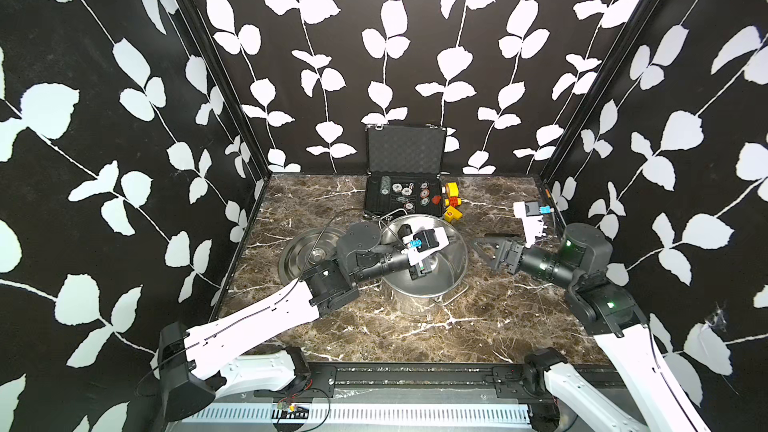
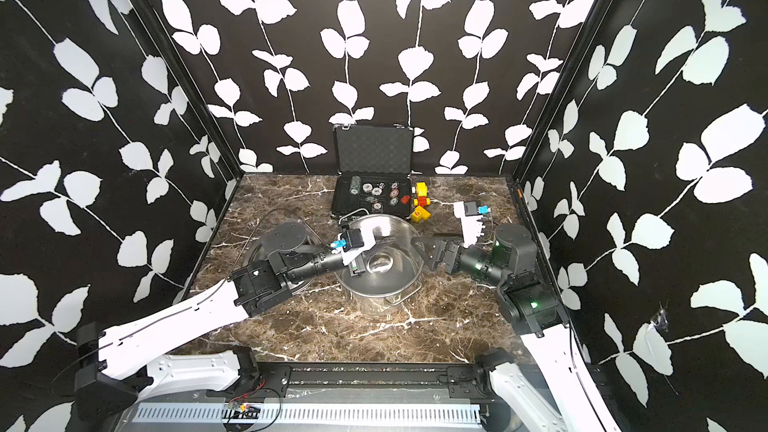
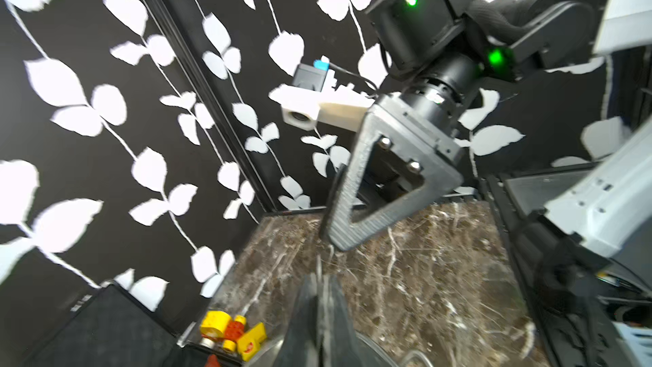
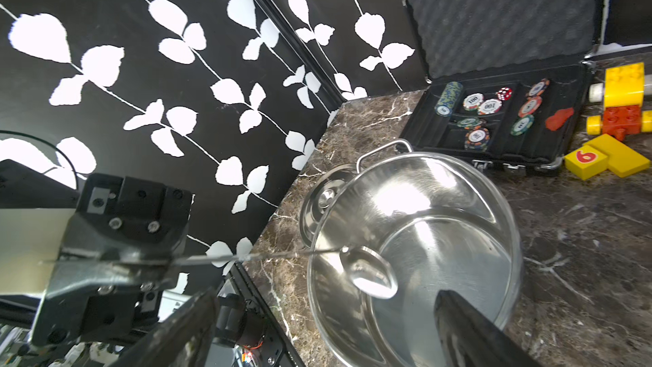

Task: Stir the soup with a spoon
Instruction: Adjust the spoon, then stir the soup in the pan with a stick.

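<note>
In the right wrist view, the spoon (image 4: 368,273) in full: small round bowl down inside the steel pot (image 4: 458,241), close to its floor, touching or not impossible to tell; thin straight handle leading to the left gripper (image 4: 141,262), pinched between its closed jaws. In both top views, the spoon's handle mostly hidden under the left wrist and its camera, its bowl in sight in the top right one; the left gripper reaching high over the pot from 9 o'clock. In the left wrist view, blurred, its own fingers (image 3: 303,319) pressed together, a thin pale line between them.

At 3 o'clock of the pot, just beside its rim and above the marble table (image 1: 395,334), the right gripper (image 1: 484,252), pointing toward the pot; jaws spread wide, nothing between them; best seen in the right wrist view, both dark fingers well apart at the edge of the view.

At 9 o'clock of the pot, just beside it, the steel lid (image 1: 297,251), flat on the table, partly under the left arm. At 12 o'clock, an open black case (image 1: 405,151), cover upright at the back wall; poker chips (image 4: 481,104) and a red die (image 4: 504,92) in its compartments, clear only in the right wrist view. At 1 o'clock, just beside the case, yellow and red toy blocks (image 1: 452,201); on one yellow block a red 6, readable only in the right wrist view.
</note>
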Motion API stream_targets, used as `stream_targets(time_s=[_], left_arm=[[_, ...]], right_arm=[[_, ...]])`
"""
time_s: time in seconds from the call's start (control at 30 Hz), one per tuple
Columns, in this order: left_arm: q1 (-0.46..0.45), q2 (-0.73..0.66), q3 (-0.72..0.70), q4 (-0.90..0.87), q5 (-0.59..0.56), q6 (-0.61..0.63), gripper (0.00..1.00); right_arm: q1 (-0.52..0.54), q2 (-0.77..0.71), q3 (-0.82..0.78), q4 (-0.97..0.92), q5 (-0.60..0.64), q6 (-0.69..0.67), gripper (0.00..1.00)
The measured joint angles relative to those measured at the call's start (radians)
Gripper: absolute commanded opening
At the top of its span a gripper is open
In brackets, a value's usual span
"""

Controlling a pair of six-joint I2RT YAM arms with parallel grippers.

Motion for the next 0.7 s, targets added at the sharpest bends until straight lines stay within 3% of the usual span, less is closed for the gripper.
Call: stream_targets(time_s=[0.37, 0.7], left_arm=[[0.04, 0.074, -0.057, -0.014, 0.06, -0.161, 0.0], [0.172, 0.074, -0.092, -0.124, 0.048, -0.258, 0.0]], right_arm=[[0.0, 0.025, -0.026, 0.039, 0.025, -0.011, 0.97], [0.0, 0.014, -0.037, 0.032, 0.107, -0.056, 0.99]])
